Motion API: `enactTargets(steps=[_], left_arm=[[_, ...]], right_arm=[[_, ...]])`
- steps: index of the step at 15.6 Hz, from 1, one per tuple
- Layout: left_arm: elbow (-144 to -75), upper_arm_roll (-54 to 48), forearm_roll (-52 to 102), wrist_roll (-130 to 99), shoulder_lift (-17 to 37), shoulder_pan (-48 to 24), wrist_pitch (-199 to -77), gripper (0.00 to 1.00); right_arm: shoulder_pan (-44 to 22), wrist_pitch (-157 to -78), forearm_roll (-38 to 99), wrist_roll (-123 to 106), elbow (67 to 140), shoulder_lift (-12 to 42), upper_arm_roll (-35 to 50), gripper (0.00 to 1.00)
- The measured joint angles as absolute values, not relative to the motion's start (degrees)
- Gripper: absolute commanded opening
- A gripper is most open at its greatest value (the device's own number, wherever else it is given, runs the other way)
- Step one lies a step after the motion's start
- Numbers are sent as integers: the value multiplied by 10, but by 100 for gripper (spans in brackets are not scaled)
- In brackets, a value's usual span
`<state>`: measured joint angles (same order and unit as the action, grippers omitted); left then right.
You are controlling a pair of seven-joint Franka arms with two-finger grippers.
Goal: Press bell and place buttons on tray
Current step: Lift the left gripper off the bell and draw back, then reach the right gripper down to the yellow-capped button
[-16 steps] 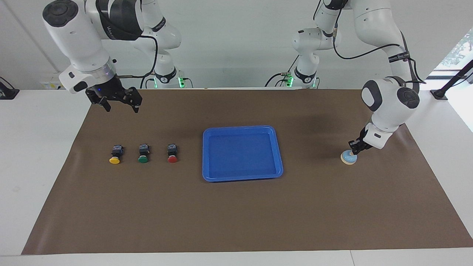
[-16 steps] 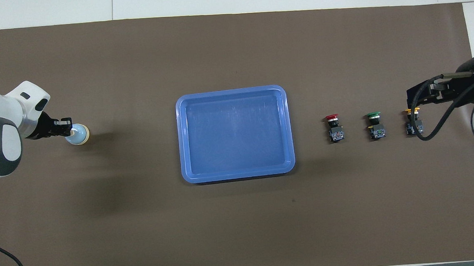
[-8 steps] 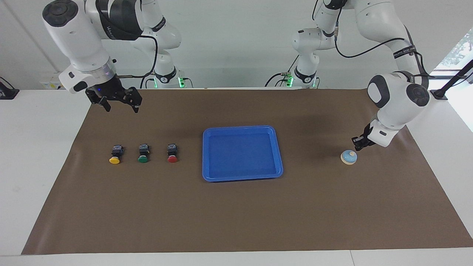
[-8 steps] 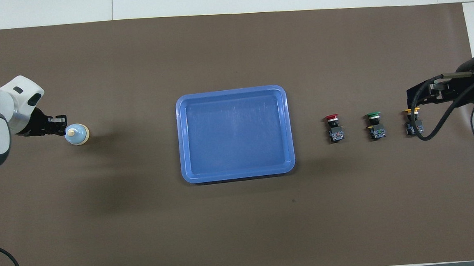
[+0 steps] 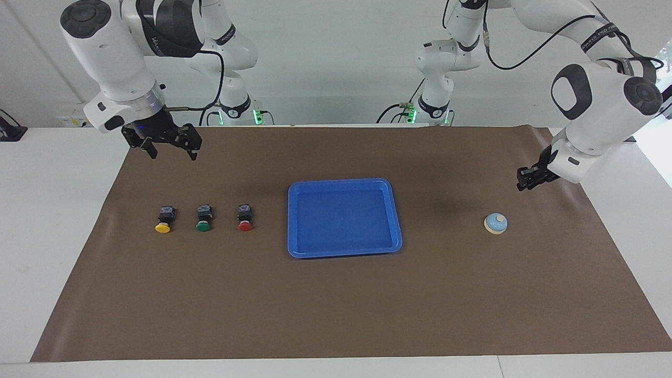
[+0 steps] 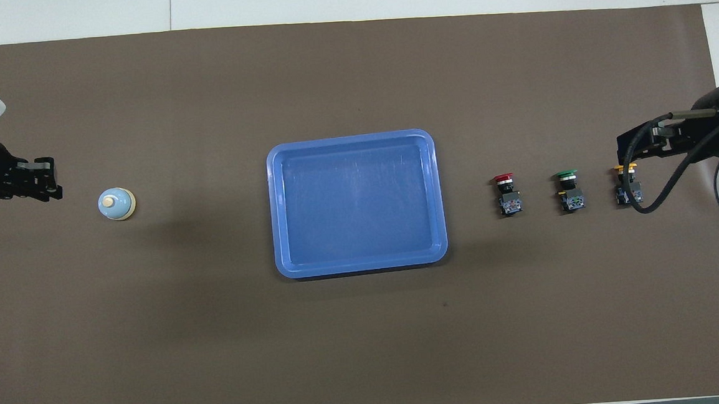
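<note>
A brown mat (image 5: 336,294) is seen spread over the white table (image 5: 47,220). The blue tray (image 5: 397,220) is placed at the mat's middle, and nothing is held in it. The bell (image 5: 495,223), a pale-blue dome with a cream knob, is found toward the left arm's end of the table, well apart from the tray. The three buttons are set in a row toward the right arm's end: the red button (image 5: 244,217) is nearest the tray, the green button (image 5: 203,218) is beside it, and the yellow button (image 5: 164,219) is at the row's outer end.

The left gripper (image 5: 525,178) is shown raised over the mat near the bell, clear of it; its fingers are slightly parted, with nothing between them. The right gripper (image 5: 170,148) is held in the air over the mat's right end, by the yellow button, with its fingers spread and nothing grasped.
</note>
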<state>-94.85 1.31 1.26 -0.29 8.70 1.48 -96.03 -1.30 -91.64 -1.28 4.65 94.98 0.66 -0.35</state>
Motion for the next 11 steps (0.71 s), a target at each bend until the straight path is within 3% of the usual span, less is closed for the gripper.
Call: enactTargets(steps=[7,11], left_arm=[[-948,12,13,-3,35,15,-912,100],[-948,11,13,-3,33,15,-897,100]], right_arm=[[7,-902,-13,44,949,-4,-6,100],[31,-955,-13,25,986,-6,-6,100]])
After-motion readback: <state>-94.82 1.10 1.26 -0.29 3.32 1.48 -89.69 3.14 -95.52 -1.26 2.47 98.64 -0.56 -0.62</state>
